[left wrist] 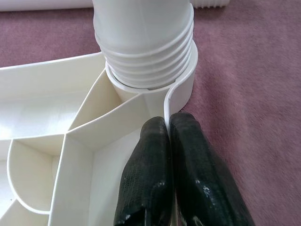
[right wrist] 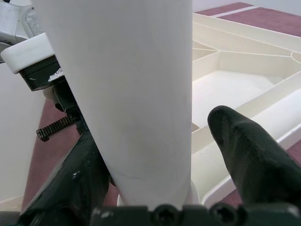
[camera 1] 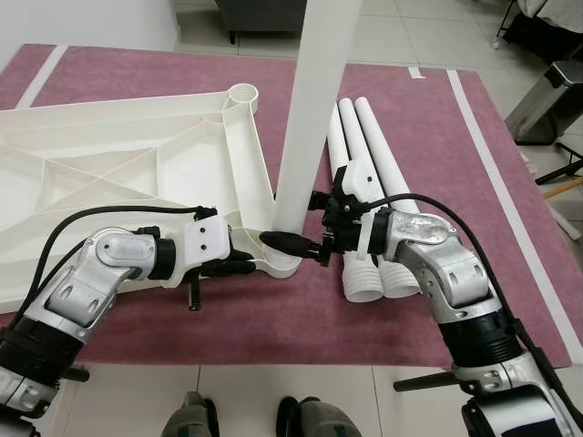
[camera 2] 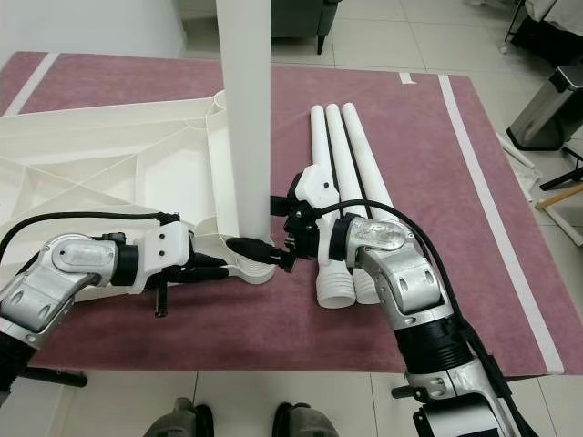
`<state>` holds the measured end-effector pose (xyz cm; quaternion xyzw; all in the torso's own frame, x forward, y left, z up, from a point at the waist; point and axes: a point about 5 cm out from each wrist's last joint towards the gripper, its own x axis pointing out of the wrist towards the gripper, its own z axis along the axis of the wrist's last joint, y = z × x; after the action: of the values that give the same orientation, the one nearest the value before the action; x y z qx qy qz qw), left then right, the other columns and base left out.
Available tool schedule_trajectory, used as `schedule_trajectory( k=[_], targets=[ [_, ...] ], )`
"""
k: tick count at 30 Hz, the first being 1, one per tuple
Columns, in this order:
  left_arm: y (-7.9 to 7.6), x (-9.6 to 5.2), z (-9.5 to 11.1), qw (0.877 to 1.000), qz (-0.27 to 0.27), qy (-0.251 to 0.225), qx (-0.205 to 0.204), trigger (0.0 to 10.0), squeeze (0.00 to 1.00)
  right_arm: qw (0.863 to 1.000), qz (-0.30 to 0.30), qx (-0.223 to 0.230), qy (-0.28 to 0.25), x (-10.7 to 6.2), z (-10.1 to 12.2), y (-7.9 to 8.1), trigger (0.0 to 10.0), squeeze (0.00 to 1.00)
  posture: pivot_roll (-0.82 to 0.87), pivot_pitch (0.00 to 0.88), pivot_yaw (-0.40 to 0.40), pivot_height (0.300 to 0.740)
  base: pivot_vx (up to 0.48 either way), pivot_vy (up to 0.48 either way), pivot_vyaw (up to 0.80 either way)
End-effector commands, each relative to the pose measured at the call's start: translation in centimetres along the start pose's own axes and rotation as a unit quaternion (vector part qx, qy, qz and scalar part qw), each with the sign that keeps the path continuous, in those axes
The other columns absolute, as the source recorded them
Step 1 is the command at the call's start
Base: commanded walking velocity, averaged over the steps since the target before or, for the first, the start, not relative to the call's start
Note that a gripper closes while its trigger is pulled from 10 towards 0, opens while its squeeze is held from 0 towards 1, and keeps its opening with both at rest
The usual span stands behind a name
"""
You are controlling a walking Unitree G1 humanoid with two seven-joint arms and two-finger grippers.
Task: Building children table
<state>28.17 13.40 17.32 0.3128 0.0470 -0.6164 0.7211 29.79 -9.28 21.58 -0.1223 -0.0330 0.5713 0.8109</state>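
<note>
The white table top lies upside down on a maroon rug. One white leg stands upright in its near corner socket, threaded end down. My left gripper is shut on the thin rim wall right beside that socket. My right gripper straddles the upright leg low down. One finger rests against the leg, while the other finger stands a little off it. Three more legs lie side by side on the rug, under my right arm.
A second corner socket stands bare at the far end of the table top. The rug has white tape lines. A metal bin stands at the far right and dark furniture at the back. My feet are at the rug's near edge.
</note>
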Motion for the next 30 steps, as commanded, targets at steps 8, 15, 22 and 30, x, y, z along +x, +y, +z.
schedule_trajectory(
  k=[8,15,22,30],
  targets=[
    [-1.0,0.0,-0.1,0.998,-0.057,0.003,-0.004,0.0,0.00,0.998,0.065,0.010,0.004,1.2,-0.9,1.7,10.0,0.00,0.08,0.143,-0.021,0.740,0.000,0.000,0.00],
    [-1.2,0.3,0.1,0.998,-0.056,-0.003,-0.007,0.0,0.00,0.999,0.027,0.019,0.005,1.5,-1.0,0.3,0.0,0.00,0.09,0.141,-0.028,0.740,0.000,0.000,0.00],
    [-1.1,0.3,0.1,0.999,-0.053,-0.005,-0.009,0.0,0.00,0.999,-0.017,0.032,0.007,1.5,-1.5,0.2,0.0,0.00,0.09,0.139,-0.024,0.740,0.000,0.000,0.00],
    [-0.1,0.8,1.1,0.999,-0.035,-0.025,-0.011,0.0,0.00,0.985,-0.158,0.054,0.037,2.8,-3.1,0.1,0.0,0.00,0.09,0.137,-0.026,0.740,0.000,0.000,0.00]
  ],
)
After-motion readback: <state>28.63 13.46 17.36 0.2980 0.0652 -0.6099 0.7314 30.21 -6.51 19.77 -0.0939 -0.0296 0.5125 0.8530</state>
